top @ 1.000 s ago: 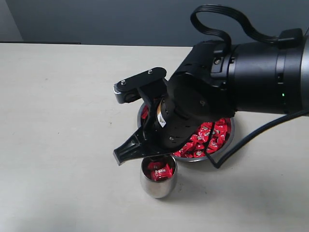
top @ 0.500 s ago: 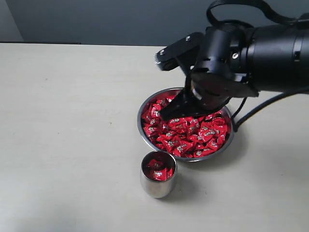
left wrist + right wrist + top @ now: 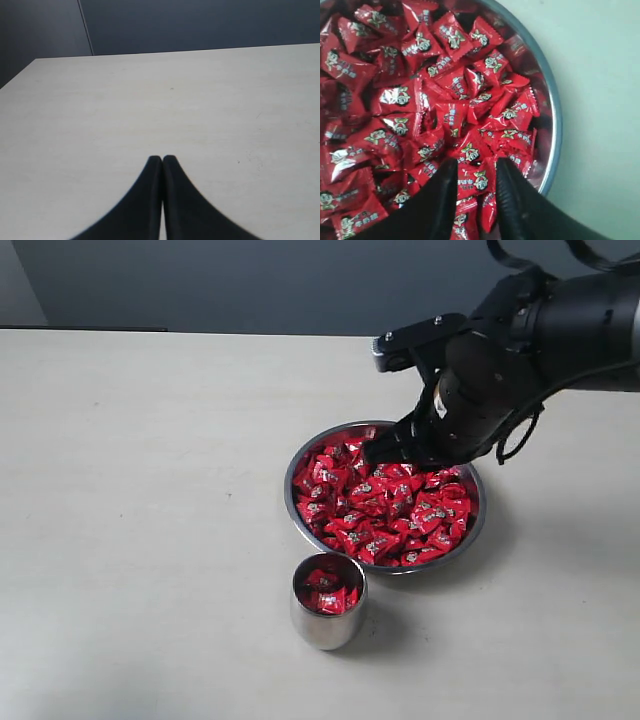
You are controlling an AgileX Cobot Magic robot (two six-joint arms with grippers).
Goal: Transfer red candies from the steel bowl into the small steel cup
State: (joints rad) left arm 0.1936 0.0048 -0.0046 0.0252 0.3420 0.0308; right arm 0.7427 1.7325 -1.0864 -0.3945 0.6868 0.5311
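Observation:
The steel bowl [image 3: 288,490] sits mid-table, piled with red candies [image 3: 385,512]. In front of it stands the small steel cup [image 3: 325,625] with a few red candies [image 3: 328,592] inside. My right gripper [image 3: 385,452] hangs low over the back of the bowl, away from the cup. In the right wrist view its jaws [image 3: 477,167] stand open just above the red candies [image 3: 420,90], near the bowl's rim [image 3: 555,120], and one wrapper lies between the fingertips. My left gripper [image 3: 161,160] is shut and empty over bare table.
The pale table [image 3: 140,500] stretches around the bowl and cup. The right arm's black body and cable [image 3: 520,430] reach in from the right above the bowl's far edge. A dark wall runs behind the table.
My right gripper has moved from just above the cup back and to the right, and now hangs over the rear of the bowl. The jaw gap looks the same.

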